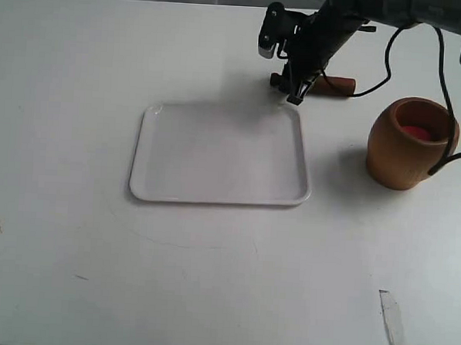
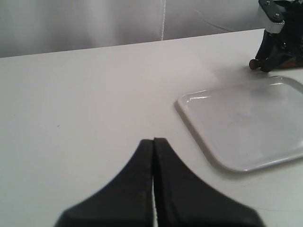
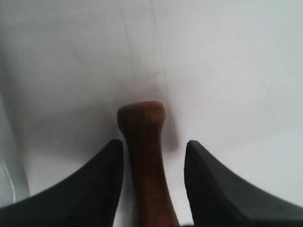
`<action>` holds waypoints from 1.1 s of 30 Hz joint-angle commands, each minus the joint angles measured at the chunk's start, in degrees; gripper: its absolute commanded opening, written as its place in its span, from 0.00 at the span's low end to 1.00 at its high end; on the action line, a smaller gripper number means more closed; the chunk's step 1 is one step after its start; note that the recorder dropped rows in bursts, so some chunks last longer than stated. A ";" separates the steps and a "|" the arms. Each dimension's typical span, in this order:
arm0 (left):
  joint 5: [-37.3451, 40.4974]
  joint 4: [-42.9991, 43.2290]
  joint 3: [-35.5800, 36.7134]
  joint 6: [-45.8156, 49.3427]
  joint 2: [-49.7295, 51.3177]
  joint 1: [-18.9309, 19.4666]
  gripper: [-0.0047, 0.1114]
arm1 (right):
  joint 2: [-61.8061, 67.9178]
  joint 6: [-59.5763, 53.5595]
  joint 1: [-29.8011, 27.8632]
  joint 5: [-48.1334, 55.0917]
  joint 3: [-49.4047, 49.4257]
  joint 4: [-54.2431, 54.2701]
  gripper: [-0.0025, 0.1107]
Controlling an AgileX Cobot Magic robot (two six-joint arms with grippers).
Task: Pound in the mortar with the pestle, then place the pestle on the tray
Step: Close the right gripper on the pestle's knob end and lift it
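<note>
White table (image 1: 208,295) throughout, grey wall behind. Nearest, seen only from the left wrist: left gripper (image 2: 154,142), tips pressed together, well above bare tabletop. Mid-table: tray (image 1: 213,200), lying flat. Right and slightly back: mortar (image 1: 405,151), upright, well apart from tray. Farthest: pestle (image 1: 335,87), flat on table just past tray's far right corner. Right gripper (image 1: 296,95) angled steeply down over it, spread astride the wood. Right wrist view alone shows table between wood and one finger.
</note>
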 commanded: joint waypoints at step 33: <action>-0.17 -0.42 0.03 -0.47 -0.07 -0.44 0.04 | -6.27 11.06 -0.98 -1.81 -0.40 4.52 0.02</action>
